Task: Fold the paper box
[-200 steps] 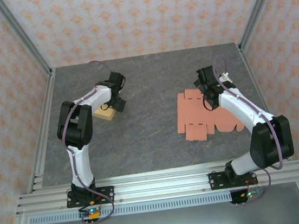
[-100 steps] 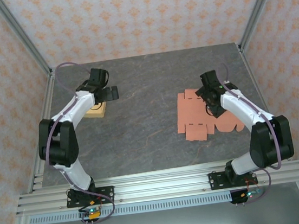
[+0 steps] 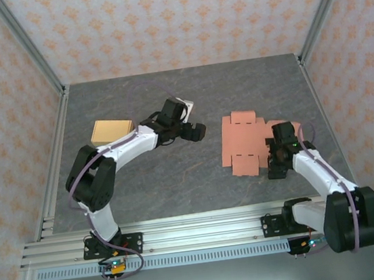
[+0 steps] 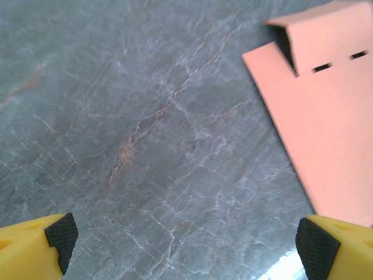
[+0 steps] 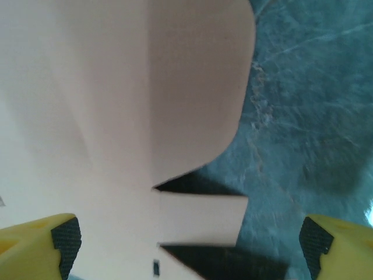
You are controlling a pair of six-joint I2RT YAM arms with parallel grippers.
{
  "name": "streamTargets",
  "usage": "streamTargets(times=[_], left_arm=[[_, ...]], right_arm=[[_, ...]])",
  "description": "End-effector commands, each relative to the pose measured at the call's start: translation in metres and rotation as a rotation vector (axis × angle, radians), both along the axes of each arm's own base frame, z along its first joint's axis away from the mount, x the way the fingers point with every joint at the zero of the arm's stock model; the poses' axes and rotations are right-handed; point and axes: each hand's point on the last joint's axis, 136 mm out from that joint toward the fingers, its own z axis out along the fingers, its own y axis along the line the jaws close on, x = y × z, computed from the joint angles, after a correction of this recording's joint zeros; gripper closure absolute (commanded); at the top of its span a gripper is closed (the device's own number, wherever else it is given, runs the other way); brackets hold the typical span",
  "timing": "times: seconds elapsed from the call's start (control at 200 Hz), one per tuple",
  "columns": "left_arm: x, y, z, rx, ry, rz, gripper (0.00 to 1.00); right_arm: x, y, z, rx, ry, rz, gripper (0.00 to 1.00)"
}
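The left gripper [image 3: 198,132], swung over from the tan block [image 3: 111,130], and the right gripper [image 3: 277,163], drawn back to the near flaps, both gape wide and empty by the box [image 3: 242,145], flat and unfolded on the table [image 3: 171,179], right of centre.

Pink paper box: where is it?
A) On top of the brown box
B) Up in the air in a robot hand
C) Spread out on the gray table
C: the pink paper box lies spread out and unfolded on the gray table.
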Motion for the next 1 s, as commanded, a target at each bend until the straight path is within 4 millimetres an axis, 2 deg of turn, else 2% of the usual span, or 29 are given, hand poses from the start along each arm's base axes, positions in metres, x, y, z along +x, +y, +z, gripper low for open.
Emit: streamTargets(times=[0.0,0.09,0.205,0.285,0.325,0.37,0.471,0.611,0.691,0.806,0.856,0.891,0.961,0.996], left_arm=[[0.016,0.007,-0.001,0.035,-0.014,0.028,0.0],[0.018,0.019,-0.005,0.087,-0.003,0.075,0.0],[0.018,0.036,-0.002,0.111,-0.003,0.126,0.0],[0.016,0.052,0.001,0.107,-0.012,0.181,0.0],[0.016,0.06,0.001,0.102,-0.014,0.211,0.0],[0.016,0.068,0.0,0.089,-0.006,0.241,0.0],[0.014,0.089,-0.002,0.059,0.027,0.314,0.0],[0.006,0.104,-0.001,0.029,0.012,0.353,0.0],[0.001,0.114,-0.001,0.032,0.012,0.385,0.0],[-0.002,0.122,-0.004,0.013,0.003,0.422,0.0],[-0.001,0.123,-0.006,0.005,0.014,0.429,0.0],[0.0,0.122,-0.008,-0.001,0.03,0.432,0.0],[0.003,0.117,-0.009,-0.016,0.048,0.424,0.0],[0.005,0.114,-0.009,-0.032,0.049,0.418,0.0]], right_arm=[[0.052,-0.005,0.017,-0.068,-0.141,0.087,0.0],[0.068,-0.009,0.018,-0.15,-0.063,0.209,0.01],[0.097,0.008,0.007,-0.127,-0.035,0.384,0.01],[0.118,0.034,-0.003,-0.066,-0.04,0.54,0.0],[0.127,0.051,-0.009,-0.076,-0.042,0.68,0.02],[0.138,0.07,-0.006,-0.14,-0.041,0.859,0.03],[0.147,0.106,-0.007,-0.271,-0.011,1.18,0.04],[0.146,0.17,-0.003,-0.182,-0.13,1.455,0.11],[0.129,0.204,0.006,-0.145,-0.168,1.632,0.12],[0.098,0.241,0.023,-0.081,-0.231,1.817,0.13],[0.1,0.241,0.033,-0.094,-0.273,1.776,0.13],[0.106,0.233,0.04,-0.128,-0.305,1.705,0.13],[0.126,0.199,0.054,-0.158,-0.388,1.483,0.12],[0.136,0.174,0.06,-0.156,-0.42,1.356,0.12]])
